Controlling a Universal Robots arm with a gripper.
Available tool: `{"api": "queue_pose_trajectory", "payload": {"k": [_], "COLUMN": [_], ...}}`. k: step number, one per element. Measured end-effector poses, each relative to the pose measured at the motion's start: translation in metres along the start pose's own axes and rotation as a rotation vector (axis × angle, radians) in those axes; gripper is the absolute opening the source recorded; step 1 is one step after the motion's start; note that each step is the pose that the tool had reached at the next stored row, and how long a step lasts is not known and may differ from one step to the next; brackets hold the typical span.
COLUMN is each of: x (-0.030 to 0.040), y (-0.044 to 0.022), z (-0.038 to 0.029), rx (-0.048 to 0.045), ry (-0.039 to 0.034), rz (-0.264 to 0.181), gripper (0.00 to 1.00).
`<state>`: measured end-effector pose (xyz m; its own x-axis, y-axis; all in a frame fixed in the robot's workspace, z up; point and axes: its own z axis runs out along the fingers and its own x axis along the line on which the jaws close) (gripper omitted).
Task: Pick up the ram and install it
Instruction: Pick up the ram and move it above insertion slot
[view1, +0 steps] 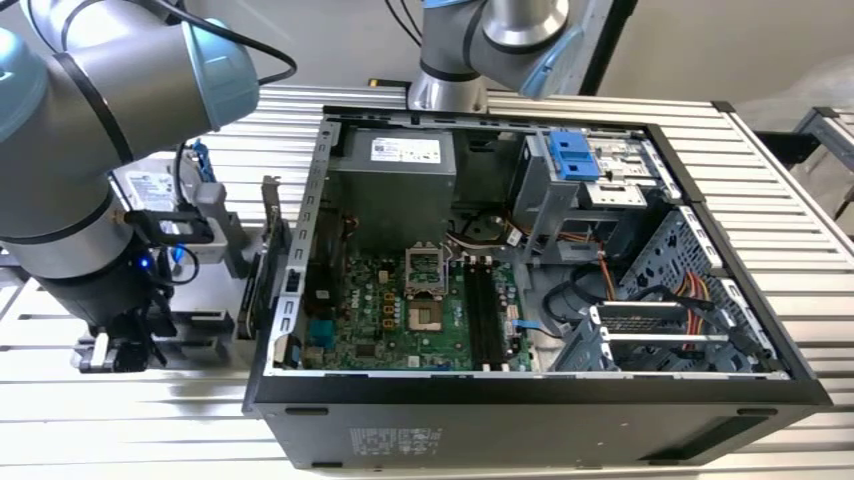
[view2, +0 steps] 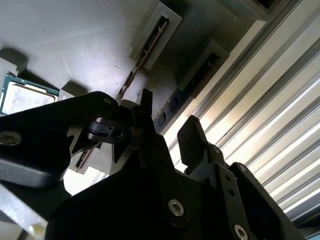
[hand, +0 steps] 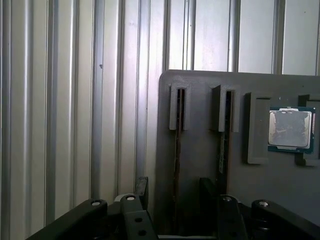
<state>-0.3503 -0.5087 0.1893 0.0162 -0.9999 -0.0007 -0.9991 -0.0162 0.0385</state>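
Observation:
Two ram sticks stand on edge in slots of a grey holder tray (hand: 200, 150). My gripper (hand: 175, 192) is open and low over the tray, one finger on each side of the ram stick (hand: 177, 145) that lies farther from the processor chip (hand: 291, 129). The fingers look apart from the stick. The other ram stick (hand: 222, 150) stands just outside one finger. In the second wrist view the gripper (view2: 170, 122) straddles the same ram stick (view2: 175, 97). In the exterior view the gripper (view1: 114, 350) hangs at the far left, outside the open computer case (view1: 287, 300).
The motherboard's black memory slots (view1: 483, 310) run crosswise in the case's middle, beside the processor socket (view1: 424, 268). An upright card (view1: 274, 235) and a hard drive (view1: 147, 190) sit between my arm and the case. A second arm's base (view1: 461, 60) stands behind the case. Ribbed metal table (hand: 60, 100).

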Motion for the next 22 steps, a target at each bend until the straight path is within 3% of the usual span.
{"api": "queue_pose_trajectory", "payload": {"k": [1, 22], "x": [0.0, 0.0], "y": [0.0, 0.0], "z": [0.0, 0.0001], "rx": [0.0, 0.0], "ry": [-0.0001, -0.0004], "rz": [0.0, 0.01], "gripper": [0.0, 0.0]}}
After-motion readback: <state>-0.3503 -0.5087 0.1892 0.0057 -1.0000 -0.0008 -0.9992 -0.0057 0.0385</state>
